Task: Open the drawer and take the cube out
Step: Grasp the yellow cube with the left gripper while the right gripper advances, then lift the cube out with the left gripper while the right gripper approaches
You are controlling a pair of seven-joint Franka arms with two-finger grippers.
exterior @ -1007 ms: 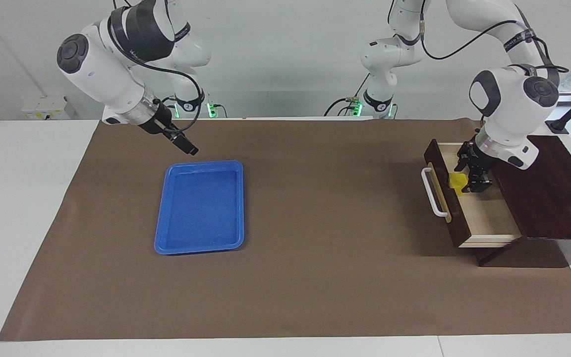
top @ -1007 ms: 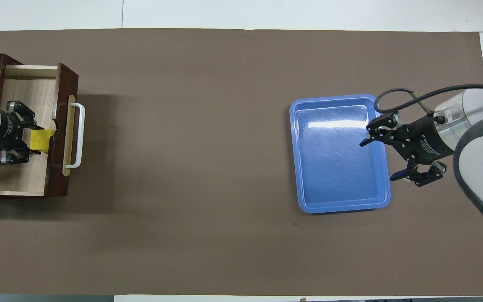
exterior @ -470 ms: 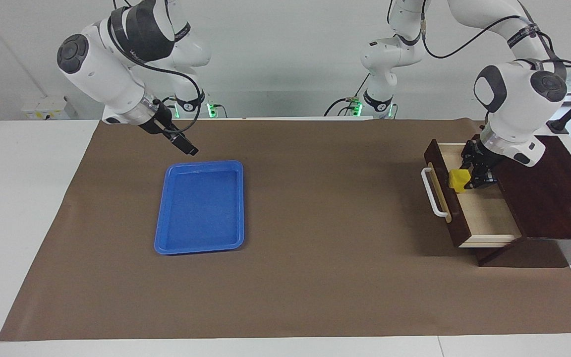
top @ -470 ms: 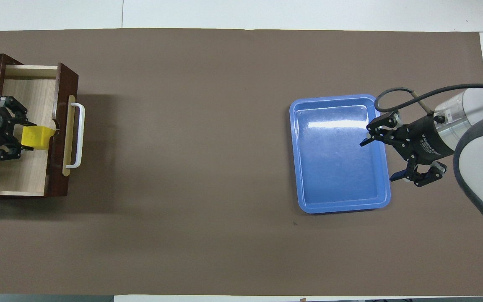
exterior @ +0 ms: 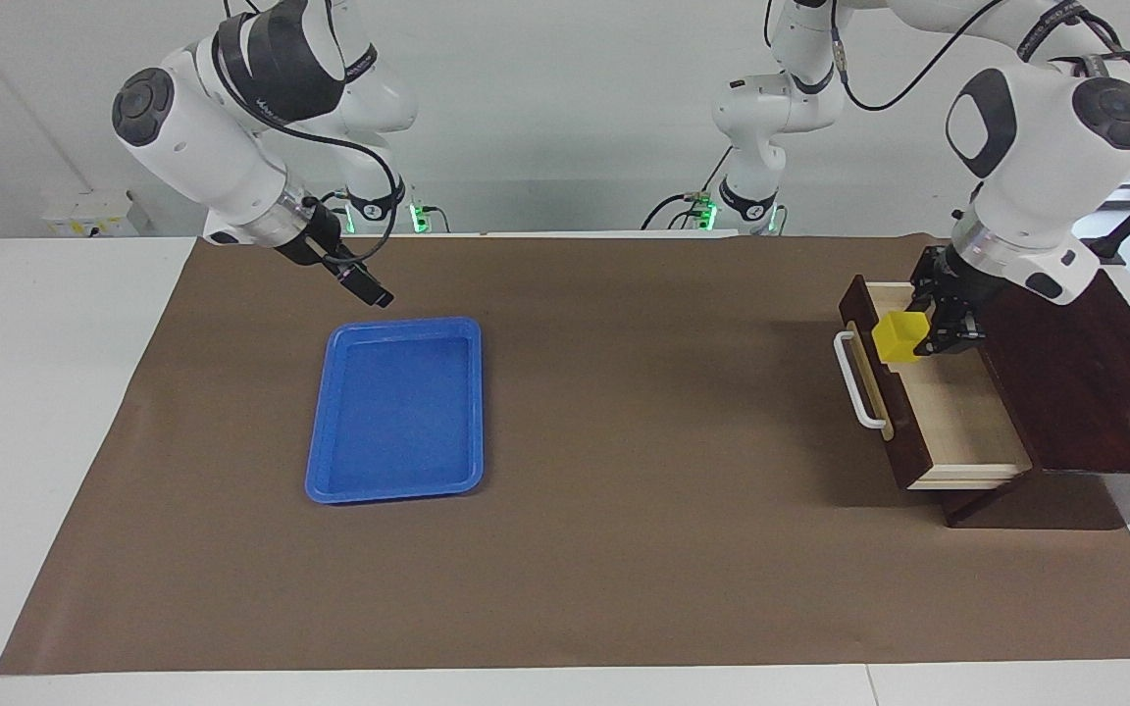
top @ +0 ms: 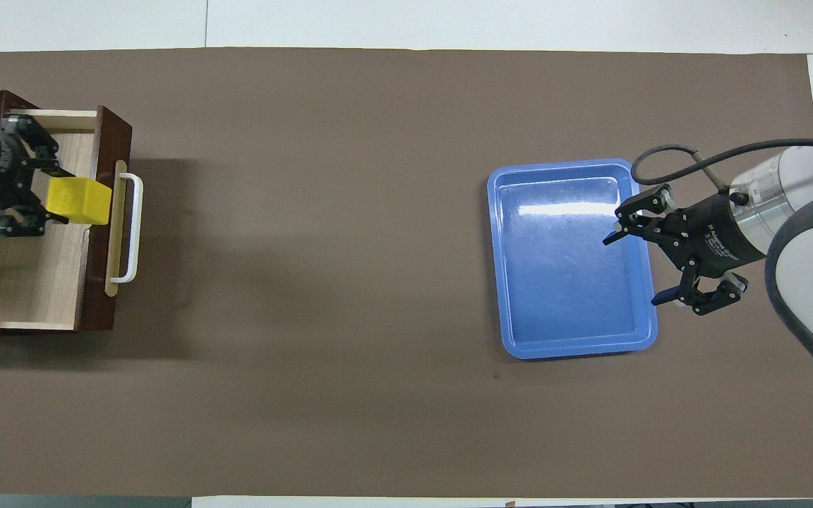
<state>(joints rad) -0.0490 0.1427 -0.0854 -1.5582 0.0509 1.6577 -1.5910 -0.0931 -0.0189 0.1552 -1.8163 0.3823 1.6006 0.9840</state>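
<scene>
The drawer (exterior: 962,422) of the dark wooden box (exterior: 1095,392) stands open, its pale inside (top: 32,282) bare and its white bar handle (exterior: 854,392) facing the table's middle. My left gripper (exterior: 923,338) is shut on the small yellow cube (exterior: 897,338) and holds it in the air above the drawer, over its front edge. In the overhead view the cube (top: 78,200) sits between the left gripper's (top: 61,197) fingers, by the handle (top: 135,226). My right gripper (exterior: 374,292) is open and empty and waits over the edge of the blue tray.
An empty blue plastic tray (exterior: 395,410) lies on the brown mat toward the right arm's end of the table; it also shows in the overhead view (top: 562,268). The right gripper (top: 632,270) hangs over the tray's edge.
My left gripper has lifted the yellow cube from the drawer's floor to above the drawer's front edge. The right arm has barely moved.
</scene>
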